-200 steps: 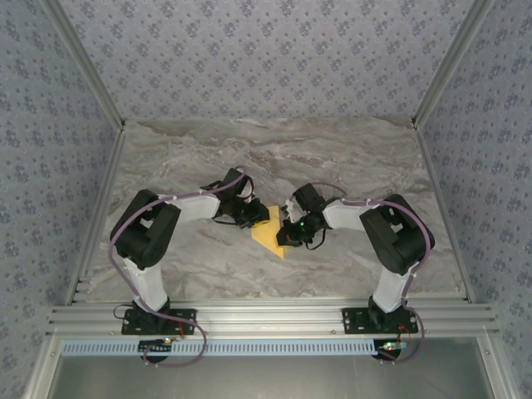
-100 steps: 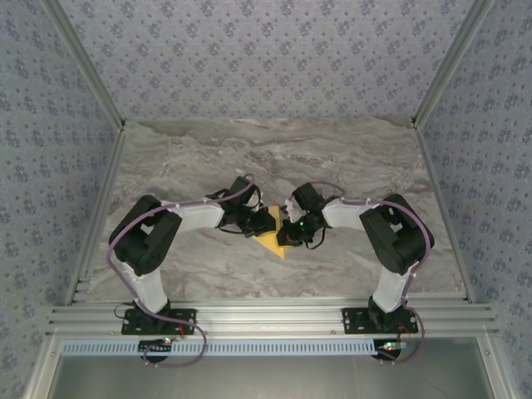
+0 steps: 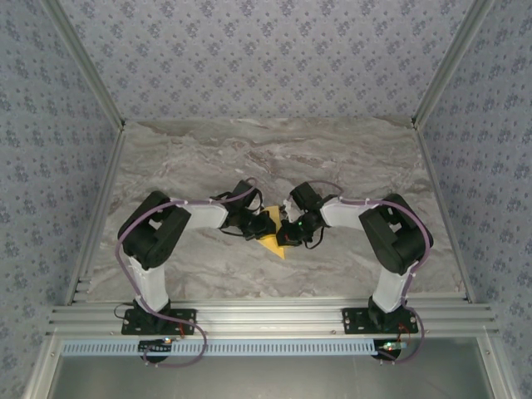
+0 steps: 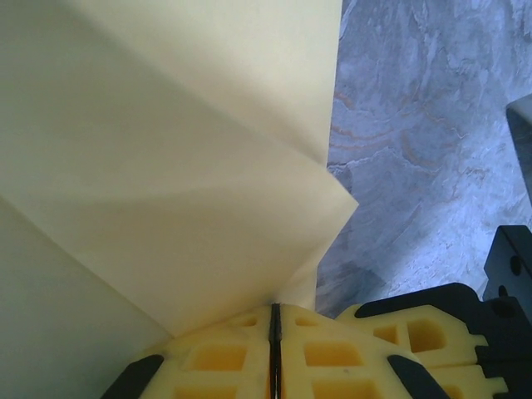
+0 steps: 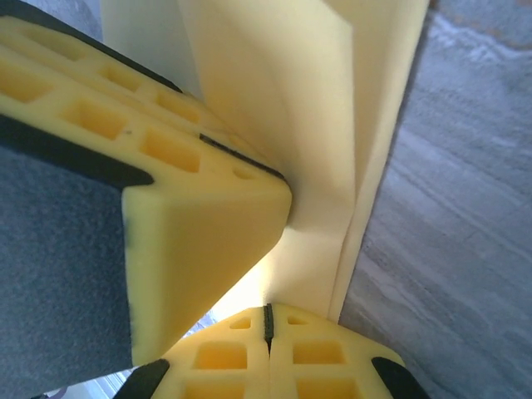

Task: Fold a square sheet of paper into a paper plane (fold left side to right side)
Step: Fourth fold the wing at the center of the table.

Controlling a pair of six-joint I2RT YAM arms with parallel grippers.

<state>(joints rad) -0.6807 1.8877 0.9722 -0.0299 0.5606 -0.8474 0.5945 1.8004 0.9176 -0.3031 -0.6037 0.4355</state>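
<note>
Grey-brown marble-look table (image 3: 208, 158), pale veins running across; same surface seen in L wrist view (image 4: 416, 125) & R wrist view (image 5: 465, 208). Blue-grey floral wallpaper walls (image 3: 266, 58) on 3 sides. Alu rails (image 3: 274, 316) along table near edge; white slotted strip (image 3: 274, 347) just beyond.

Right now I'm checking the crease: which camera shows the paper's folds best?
Left wrist: the paper spreads its layers wide above the shut left hand. Right wrist shows a narrower folded strip; top external, a small yellow corner.
</note>
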